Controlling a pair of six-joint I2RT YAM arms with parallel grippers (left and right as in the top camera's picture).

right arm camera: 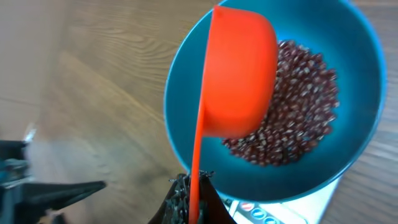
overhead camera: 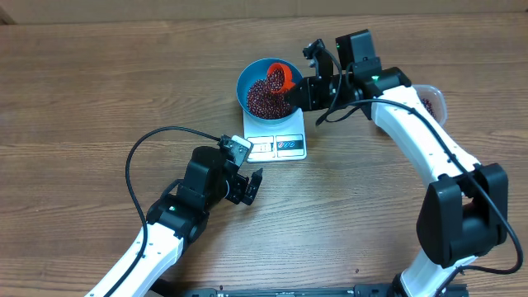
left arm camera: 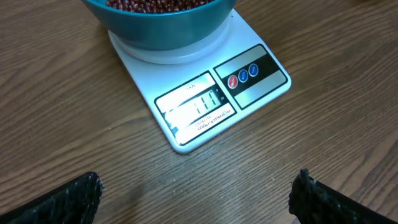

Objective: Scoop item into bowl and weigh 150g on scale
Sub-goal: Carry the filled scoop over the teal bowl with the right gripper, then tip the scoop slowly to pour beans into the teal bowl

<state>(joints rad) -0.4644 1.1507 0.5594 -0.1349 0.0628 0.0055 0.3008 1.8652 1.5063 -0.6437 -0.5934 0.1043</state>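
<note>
The blue bowl (overhead camera: 247, 78) stands on the white scale (overhead camera: 280, 145) and holds a heap of dark red-brown beans (overhead camera: 266, 97). My right gripper (overhead camera: 304, 91) is shut on the thin handle of an orange scoop (overhead camera: 283, 76). The wrist view shows the scoop (right arm camera: 239, 74) turned on its side over the beans (right arm camera: 298, 112), inside the bowl (right arm camera: 360, 62). My left gripper (overhead camera: 247, 183) hovers open above the wood in front of the scale (left arm camera: 205, 99), fingers (left arm camera: 68, 202) wide apart with nothing between them. The scale's display reads 111.
A clear tub (overhead camera: 431, 101) with more beans sits at the right, mostly hidden behind the right arm. A black cable (overhead camera: 157, 140) loops over the table beside the left arm. Bare wood surrounds the scale.
</note>
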